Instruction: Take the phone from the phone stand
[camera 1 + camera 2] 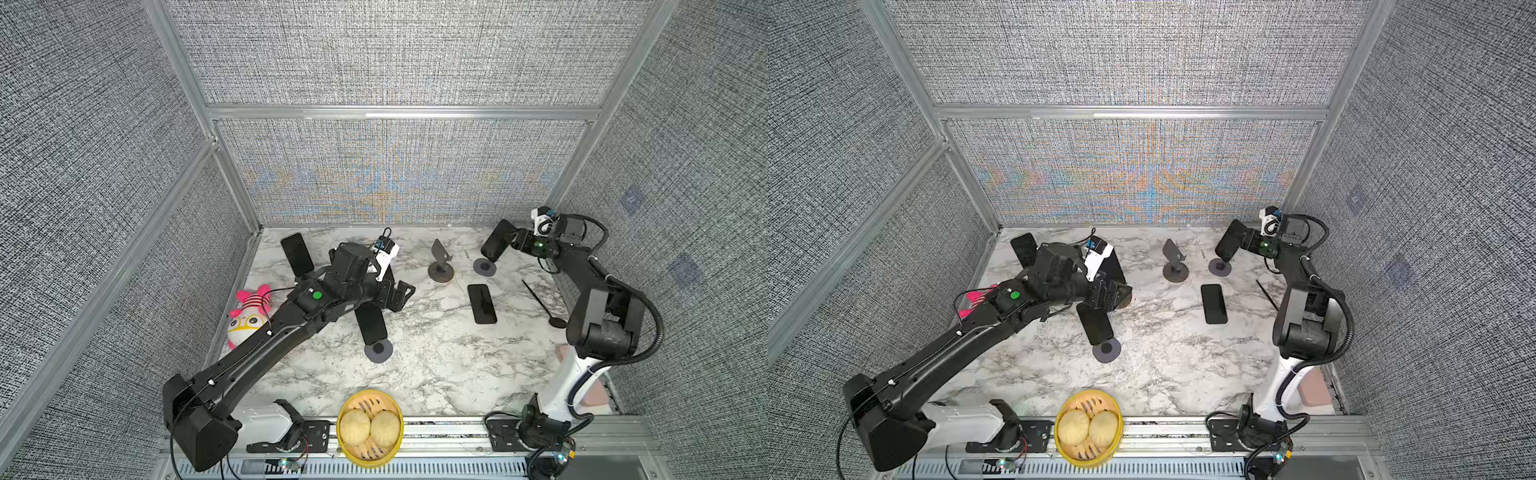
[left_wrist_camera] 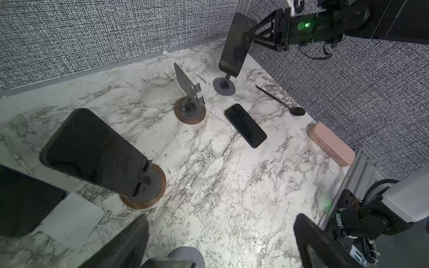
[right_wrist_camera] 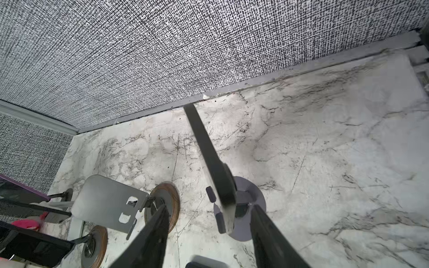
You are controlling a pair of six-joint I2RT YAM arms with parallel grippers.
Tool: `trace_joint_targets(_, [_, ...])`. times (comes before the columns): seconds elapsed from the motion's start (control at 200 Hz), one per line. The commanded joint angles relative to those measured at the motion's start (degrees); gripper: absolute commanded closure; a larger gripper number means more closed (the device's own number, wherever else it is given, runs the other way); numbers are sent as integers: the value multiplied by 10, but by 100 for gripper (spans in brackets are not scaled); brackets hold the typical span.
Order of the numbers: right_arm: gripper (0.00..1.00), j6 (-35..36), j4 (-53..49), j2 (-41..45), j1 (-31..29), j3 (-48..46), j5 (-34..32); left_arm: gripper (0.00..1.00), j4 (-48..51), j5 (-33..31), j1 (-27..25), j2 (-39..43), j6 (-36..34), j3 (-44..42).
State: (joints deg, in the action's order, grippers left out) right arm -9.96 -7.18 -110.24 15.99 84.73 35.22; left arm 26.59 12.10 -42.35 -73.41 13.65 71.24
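Note:
A dark phone (image 1: 496, 241) leans on a grey-based phone stand (image 1: 484, 267) at the far right. My right gripper (image 3: 209, 206) is open and straddles that phone (image 3: 209, 150), which is seen edge-on with a gap to each finger. Other phones rest on stands at the far left (image 1: 296, 253), under my left arm (image 2: 92, 150) and near the middle (image 1: 371, 324). My left gripper (image 2: 220, 250) hangs wide open and empty high up near the middle stand.
An empty wood-based stand (image 1: 440, 262) and a phone lying flat (image 1: 482, 303) sit between the arms. A black spoon (image 1: 544, 307) and pink case (image 2: 332, 143) lie at the right edge. A plush toy (image 1: 249, 316) sits left, and a bamboo steamer (image 1: 345, 409) at the front.

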Motion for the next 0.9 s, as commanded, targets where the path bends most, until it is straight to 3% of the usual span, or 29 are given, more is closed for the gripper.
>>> trace_joint_targets(0.0, [50,-5,34,-6,0,-3,14,2,-18,-3,0,-6,11,0])
trace_joint_targets(0.895, [81,-10,68,-18,0,-8,16,2,-67,37,0,-75,40,23])
